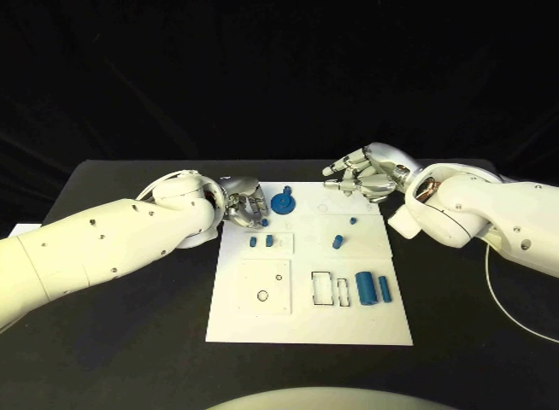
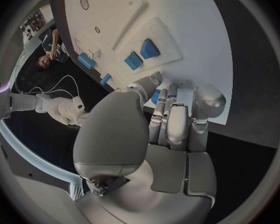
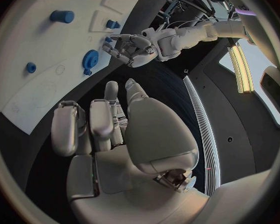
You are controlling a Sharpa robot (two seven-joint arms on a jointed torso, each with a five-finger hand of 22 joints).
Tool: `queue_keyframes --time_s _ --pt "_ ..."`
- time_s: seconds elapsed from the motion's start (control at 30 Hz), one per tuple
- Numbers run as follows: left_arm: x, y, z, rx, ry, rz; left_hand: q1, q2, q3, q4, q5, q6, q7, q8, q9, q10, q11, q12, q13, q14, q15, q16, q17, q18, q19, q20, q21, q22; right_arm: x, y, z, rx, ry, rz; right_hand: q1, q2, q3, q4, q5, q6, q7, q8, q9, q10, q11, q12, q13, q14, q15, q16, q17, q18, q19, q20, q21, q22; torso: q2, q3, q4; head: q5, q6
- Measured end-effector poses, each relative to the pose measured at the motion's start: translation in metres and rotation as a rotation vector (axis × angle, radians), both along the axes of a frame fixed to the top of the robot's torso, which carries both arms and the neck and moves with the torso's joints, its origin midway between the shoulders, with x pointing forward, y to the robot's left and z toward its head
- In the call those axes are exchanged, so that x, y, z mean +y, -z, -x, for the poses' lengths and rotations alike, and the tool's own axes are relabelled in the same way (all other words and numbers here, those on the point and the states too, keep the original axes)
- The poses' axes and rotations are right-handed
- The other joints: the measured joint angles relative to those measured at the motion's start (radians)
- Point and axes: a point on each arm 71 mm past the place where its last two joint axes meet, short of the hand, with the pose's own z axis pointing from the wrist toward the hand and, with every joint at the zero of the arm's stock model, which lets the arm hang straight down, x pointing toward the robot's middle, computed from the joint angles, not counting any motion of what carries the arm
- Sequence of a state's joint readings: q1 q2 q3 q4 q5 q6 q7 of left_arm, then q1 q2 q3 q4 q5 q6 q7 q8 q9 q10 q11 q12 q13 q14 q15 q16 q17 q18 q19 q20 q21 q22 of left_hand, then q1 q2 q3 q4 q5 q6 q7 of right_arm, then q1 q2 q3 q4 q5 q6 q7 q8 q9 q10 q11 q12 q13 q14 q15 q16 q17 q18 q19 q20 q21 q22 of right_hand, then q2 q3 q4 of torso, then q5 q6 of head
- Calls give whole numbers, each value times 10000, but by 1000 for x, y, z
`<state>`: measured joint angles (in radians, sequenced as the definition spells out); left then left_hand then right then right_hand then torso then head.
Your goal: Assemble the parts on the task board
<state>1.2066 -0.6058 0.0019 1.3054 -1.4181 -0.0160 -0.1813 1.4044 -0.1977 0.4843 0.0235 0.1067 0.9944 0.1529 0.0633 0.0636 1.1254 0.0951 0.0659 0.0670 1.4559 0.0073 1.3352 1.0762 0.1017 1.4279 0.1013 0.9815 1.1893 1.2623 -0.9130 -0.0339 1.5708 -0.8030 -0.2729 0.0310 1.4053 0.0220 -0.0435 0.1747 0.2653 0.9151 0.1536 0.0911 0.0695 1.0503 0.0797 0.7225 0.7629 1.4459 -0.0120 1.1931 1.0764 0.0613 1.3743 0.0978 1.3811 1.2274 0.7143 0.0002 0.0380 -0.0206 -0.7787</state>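
Left hand: your left hand [image 1: 243, 207] sits at the task board's far left corner, fingers curled in over the board's edge. The left wrist view shows a bit of blue between its fingers [image 2: 167, 115] — you cannot tell from here whether it is gripped or only lies beneath them.

Right hand: your right hand [image 1: 366, 178] hovers over the board just inside its far edge, toward the far right corner. Its fingers [image 3: 90, 127] are bent inward but apart, and nothing is in them.

Task board: the white task board [image 1: 237, 329] lies in the middle of the table, long side running away from you.

Gear part: a round blue gear-like part [image 1: 285, 203] stands near the board's far edge, just beside the left hand's fingertips.

Small parts: two short blue parts [image 1: 262, 241] lie side by side on the raised plate near the left edge; two more blue parts [image 1: 344, 234] sit toward the right edge, one a little farther than the other.

Large parts: a blue cylinder [image 1: 367, 288] lies near the right edge in the board's near half, a slimmer blue piece [image 1: 387, 287] just beside it — next to two outlined slots [image 1: 329, 289].
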Motion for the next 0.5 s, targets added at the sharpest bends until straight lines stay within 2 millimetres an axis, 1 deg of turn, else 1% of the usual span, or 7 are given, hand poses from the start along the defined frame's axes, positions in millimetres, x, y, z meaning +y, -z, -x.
queue_keyframes --time_s 0.2,0.23,0.27,0.33,0.37,0.47,0.5 --pt "15 -2 1 -17 -238 206 1 0 29 -30 0 -70 0 0 5 -109 29 0 0 -96 17 -162 -243 17 -122 42 -379 -230 -21 2 -4 -254 296 931 897 -213 679 -286 -310 458 -38 131 7 -134 -21 -2890 -2617 -119 12 -1807 -1730 1 -32 -27 -149 -219 -7 -3 -12 -13 10" --pt "19 -2 2 -1 -299 318 0 0 29 -30 0 -70 0 0 13 -137 58 0 1 -207 21 -273 -420 130 -234 43 -628 -387 -24 3 -5 -324 308 1161 1003 -239 764 -345 -364 541 -53 171 7 -134 -21 -3160 -2855 -119 12 -1916 -1835 0 -32 -27 -149 -219 -9 -3 -12 -21 18" --pt "22 -3 2 31 -369 490 1 0 29 -30 0 -67 3 0 26 -201 80 0 1 -349 32 -443 -701 235 -371 53 -990 -612 -27 3 -5 -405 305 1423 1067 -286 835 -410 -438 622 -83 201 14 -134 -21 -3410 -3075 -119 12 -1957 -1873 1 -32 -27 -149 -213 -10 -3 -11 -28 26" --pt "32 -5 3 158 -573 1152 -4 5 47 -48 0 55 119 83 61 -251 100 1 1 -635 80 -817 -1329 254 -634 77 -1679 -1028 -33 4 -5 -636 249 2154 1181 -400 1047 -462 -547 895 -74 206 19 -134 -21 -3919 -3583 -75 55 -1957 -1867 1 -32 -27 -149 -158 -15 -2 -7 -50 46" --pt "37 -7 4 238 -680 1570 -80 81 91 -27 0 205 161 151 83 -250 101 56 1 -817 97 -1049 -1721 417 -812 91 -2149 -1311 -34 4 -5 -746 208 2481 1266 -484 1237 -482 -584 1078 -77 206 4 -19 -50 -4320 -4088 0 84 -1957 -1864 0 -31 -27 -149 -114 -16 -2 -5 -63 54" --pt "47 -12 7 724 -1054 3541 -158 301 220 74 84 436 251 220 102 -112 181 247 14 -1412 113 -1768 -2882 654 -1363 130 -3532 -2155 -36 5 -3 -1255 -25 3809 1255 -661 1575 -491 -586 1428 -109 151 -13 376 -67 -4876 -4855 69 14 -2016 -1882 0 -28 -31 -149 -90 -21 0 3 -129 98" --pt "49 -14 8 916 -1159 4186 -122 350 248 56 84 512 253 265 114 -7 153 323 28 -1579 108 -1971 -3190 671 -1516 133 -3886 -2368 -36 5 -3 -1426 -109 4217 1238 -679 1649 -500 -608 1473 -138 147 -13 454 -85 -4971 -5005 69 14 -2017 -1883 0 -3 -54 -149 -77 -21 0 3 -170 123"
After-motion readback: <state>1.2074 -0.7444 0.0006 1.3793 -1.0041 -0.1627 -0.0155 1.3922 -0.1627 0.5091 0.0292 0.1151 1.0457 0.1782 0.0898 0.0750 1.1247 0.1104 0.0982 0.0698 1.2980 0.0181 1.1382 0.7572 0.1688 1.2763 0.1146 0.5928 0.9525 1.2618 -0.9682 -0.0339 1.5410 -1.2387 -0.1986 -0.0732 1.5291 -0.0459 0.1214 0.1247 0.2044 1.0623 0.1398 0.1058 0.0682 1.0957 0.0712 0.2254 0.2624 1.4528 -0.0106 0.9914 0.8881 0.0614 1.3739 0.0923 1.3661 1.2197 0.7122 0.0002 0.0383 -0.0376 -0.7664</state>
